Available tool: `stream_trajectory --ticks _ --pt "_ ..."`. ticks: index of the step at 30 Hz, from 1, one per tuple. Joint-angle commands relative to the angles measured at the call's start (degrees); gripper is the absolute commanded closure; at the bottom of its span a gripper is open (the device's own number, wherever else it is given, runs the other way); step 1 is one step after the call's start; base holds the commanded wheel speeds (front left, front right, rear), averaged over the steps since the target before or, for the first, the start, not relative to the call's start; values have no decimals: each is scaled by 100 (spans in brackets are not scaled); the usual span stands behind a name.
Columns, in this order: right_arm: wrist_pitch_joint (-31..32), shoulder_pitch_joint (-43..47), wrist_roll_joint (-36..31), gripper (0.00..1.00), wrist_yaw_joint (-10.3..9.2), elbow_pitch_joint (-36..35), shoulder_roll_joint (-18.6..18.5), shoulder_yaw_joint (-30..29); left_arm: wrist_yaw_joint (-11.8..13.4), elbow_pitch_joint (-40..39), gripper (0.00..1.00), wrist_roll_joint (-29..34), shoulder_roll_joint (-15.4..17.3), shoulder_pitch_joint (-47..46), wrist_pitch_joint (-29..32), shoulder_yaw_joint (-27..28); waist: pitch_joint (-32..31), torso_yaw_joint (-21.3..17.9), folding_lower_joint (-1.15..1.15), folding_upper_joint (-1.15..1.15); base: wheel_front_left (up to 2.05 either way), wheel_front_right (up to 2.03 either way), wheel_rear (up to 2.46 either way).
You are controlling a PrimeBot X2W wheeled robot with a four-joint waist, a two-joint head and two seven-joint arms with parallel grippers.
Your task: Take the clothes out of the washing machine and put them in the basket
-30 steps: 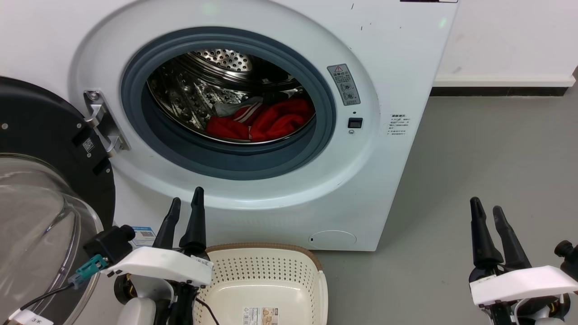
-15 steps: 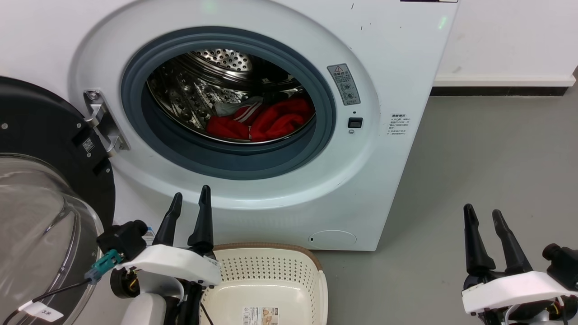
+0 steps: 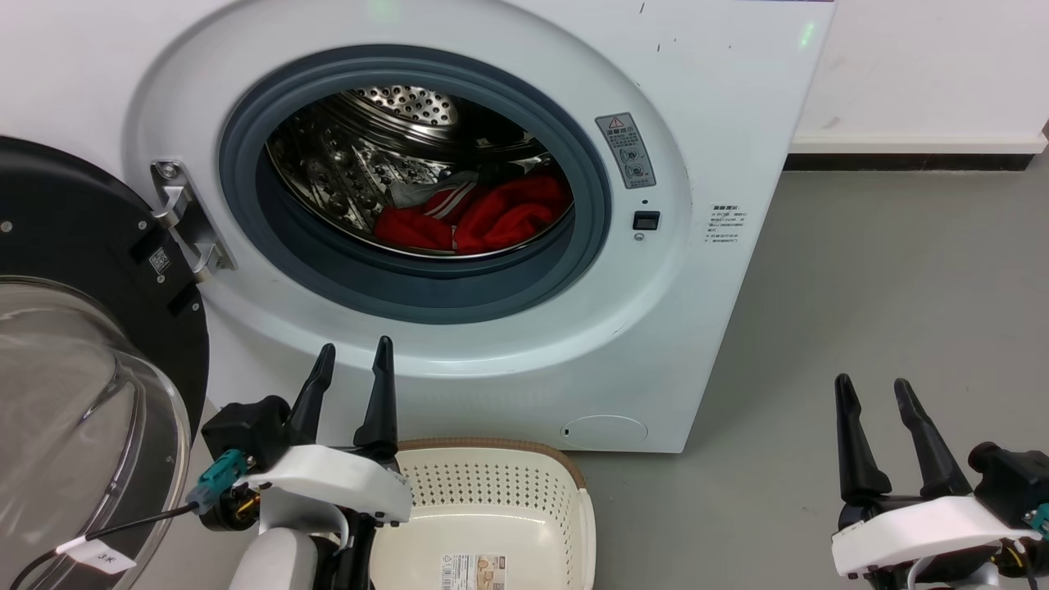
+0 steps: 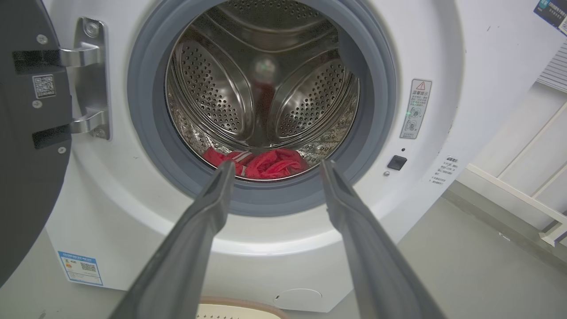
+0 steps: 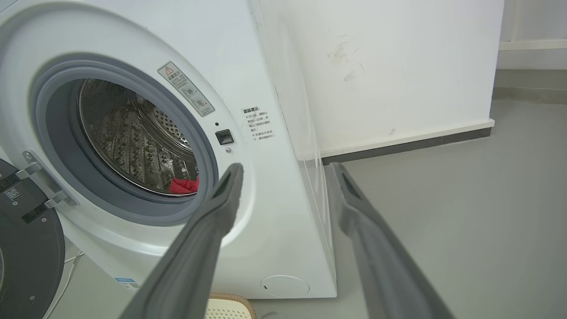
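Left gripper (image 3: 355,346): fingers parted, nothing between them, held low before the washing machine (image 3: 721,123), tips aimed at the opening. In the left wrist view the gap frames the clothes (image 3: 492,217), which I judge a line-up for reaching in. Right gripper (image 3: 870,383): also parted and empty, off to the right over the floor (image 3: 860,270), well apart from the work. Clothes heaped at the bottom of the drum (image 3: 344,164). Door (image 3: 82,246) swung left, out of the path. Basket (image 3: 492,449) sits right under the opening, beside the left gripper, for a short carry.
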Motion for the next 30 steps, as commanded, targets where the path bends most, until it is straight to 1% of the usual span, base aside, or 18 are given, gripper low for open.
stream_trajectory --ticks 1,12,30 --pt "-53 28 -177 0 0 -63 -12 -10 37 -11 0 168 13 -139 -56 -17 2 -1 0 0 0 0 0" --pt "-108 60 -761 0 0 -91 -11 -38 88 95 0 858 37 -197 -194 -61 14 -18 0 0 0 0 0" --pt "-195 115 -1614 0 -1 -86 -10 -85 173 316 0 1674 36 -250 -396 -113 -16 -14 0 0 0 0 0"
